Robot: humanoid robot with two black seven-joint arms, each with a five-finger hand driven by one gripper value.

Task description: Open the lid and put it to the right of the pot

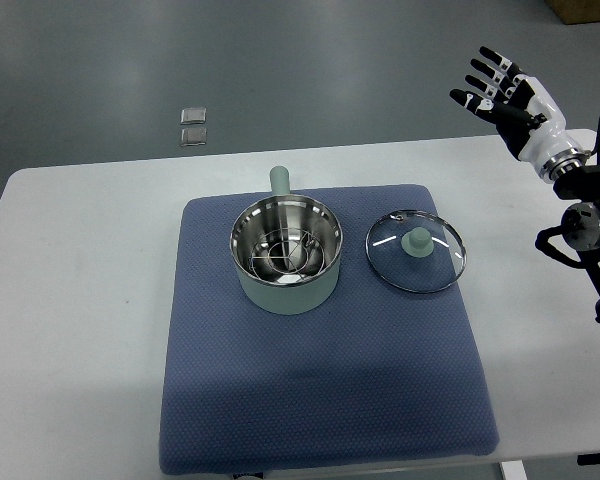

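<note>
A pale green pot (286,253) with a steel inside and a steamer rack stands open on a blue mat (320,390); its handle points away from me. The glass lid (415,250) with a green knob lies flat on the mat just right of the pot, apart from it. My right hand (495,85) is raised at the upper right, beyond the table's far edge, fingers spread and holding nothing. The left arm is out of view.
The mat lies on a white table (80,300). Two small shiny squares (193,126) lie on the grey floor beyond the table. My right arm's dark joints (585,230) hang over the table's right edge.
</note>
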